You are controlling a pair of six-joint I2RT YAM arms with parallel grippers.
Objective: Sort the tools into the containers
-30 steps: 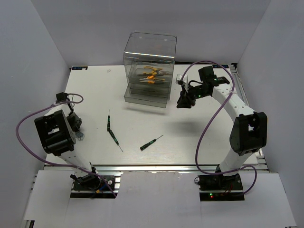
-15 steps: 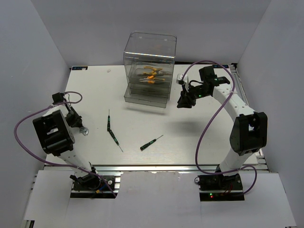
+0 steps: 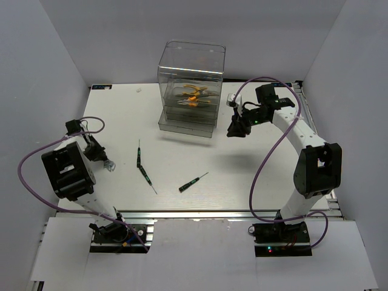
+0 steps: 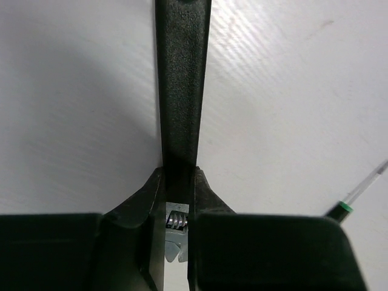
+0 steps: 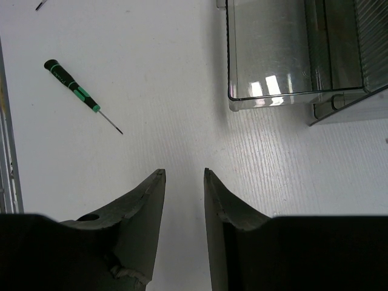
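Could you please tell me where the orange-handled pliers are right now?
In the top view, the orange-handled pliers lie inside the clear drawer box at the far middle of the table, left of the right gripper.

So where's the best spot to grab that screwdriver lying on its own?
Likely its thick black-green handle, from straight above, squeezing across its width: the screwdriver lies flat on the table, and its thin shaft gives little to pinch.

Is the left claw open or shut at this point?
Shut. In the left wrist view the left claw has its two fingers closed on a black-handled tool, with the handle between them.
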